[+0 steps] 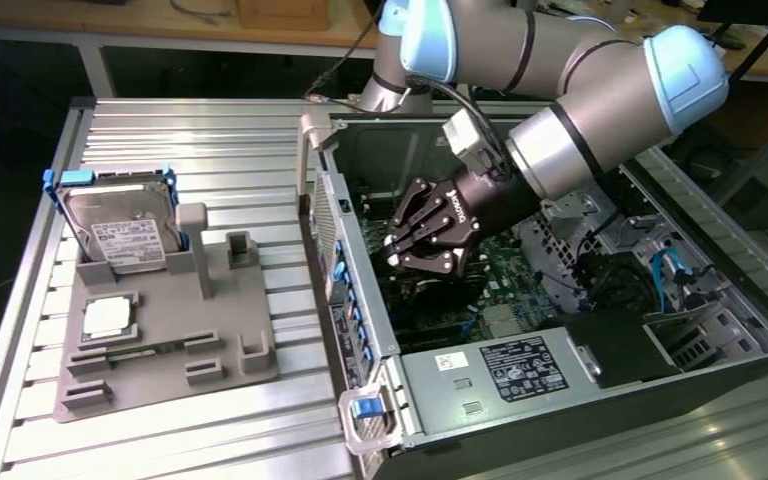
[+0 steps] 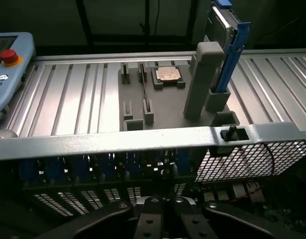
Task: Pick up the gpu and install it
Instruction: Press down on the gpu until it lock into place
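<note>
Aluminium ribbed table (image 1: 224, 140) is your work surface, its grooves running across under a grey fixture tray (image 1: 157, 350) on the exterior view's left. On that tray the silver hard drive (image 1: 124, 235) stands upright in its blue frame at the far end, with a square chip (image 1: 107, 318) lying flat nearer you. The open computer case (image 1: 558, 370) lies on the exterior view's right, and your arm reaches down into it. Your gripper (image 1: 424, 258) hangs low over the motherboard (image 1: 511, 285), claw drawn together. The gpu (image 1: 427, 288) looks to be the slim dark card directly under the fingertips inside the case; you cannot tell whether the claw pinches it. Beyond the table's far edge a wooden bench (image 1: 224, 25) crosses the room, and a teach pendant (image 2: 6, 64) with a red button rests at the table's edge.
</note>
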